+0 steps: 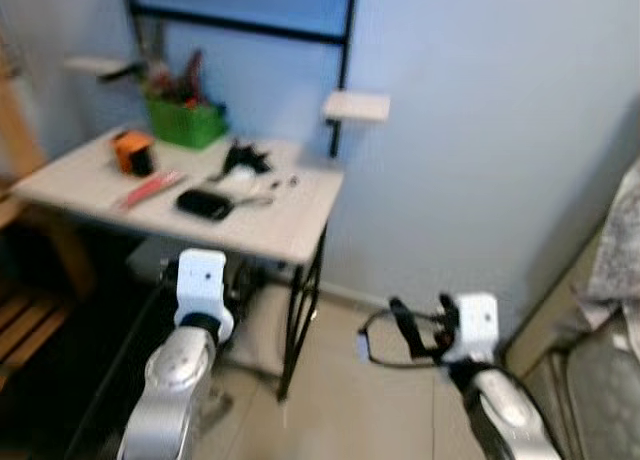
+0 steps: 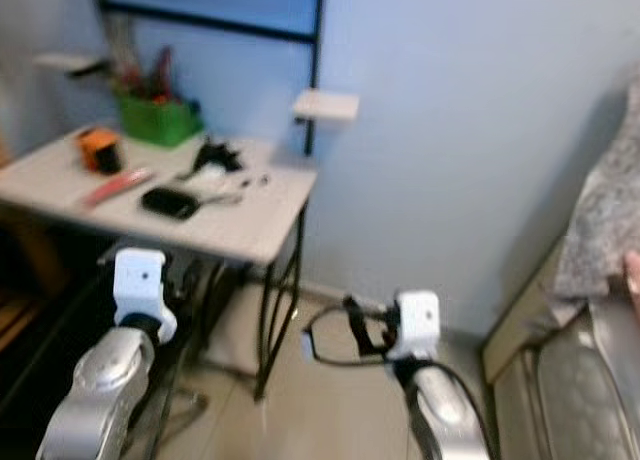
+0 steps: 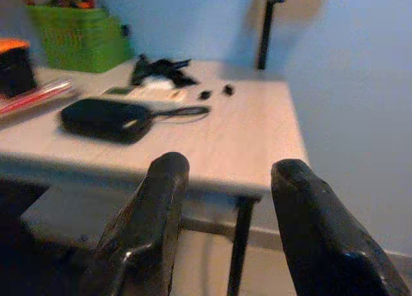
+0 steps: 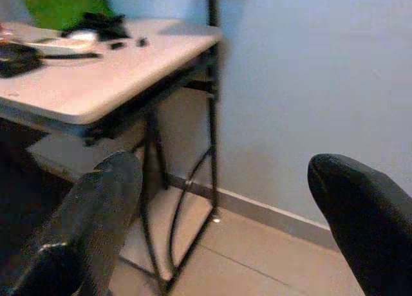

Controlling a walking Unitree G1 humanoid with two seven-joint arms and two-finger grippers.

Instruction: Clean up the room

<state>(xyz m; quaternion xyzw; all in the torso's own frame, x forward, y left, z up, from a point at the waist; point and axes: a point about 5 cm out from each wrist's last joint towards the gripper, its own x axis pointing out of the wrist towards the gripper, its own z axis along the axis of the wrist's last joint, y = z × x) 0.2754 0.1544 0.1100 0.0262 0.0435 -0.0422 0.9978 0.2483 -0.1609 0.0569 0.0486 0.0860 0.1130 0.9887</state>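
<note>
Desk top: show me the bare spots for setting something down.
The desk is bare along its front edge and right end, right of the black pouch. A strip lies free behind the red pens. Clutter crowds the back, near the green basket.

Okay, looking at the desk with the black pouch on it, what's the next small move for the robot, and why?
Probably a short step toward the desk. Both grippers, left and right, are open and empty, short of the desk's near edge, and the black pouch lies further in on its top, likely beyond an easy reach.
</note>
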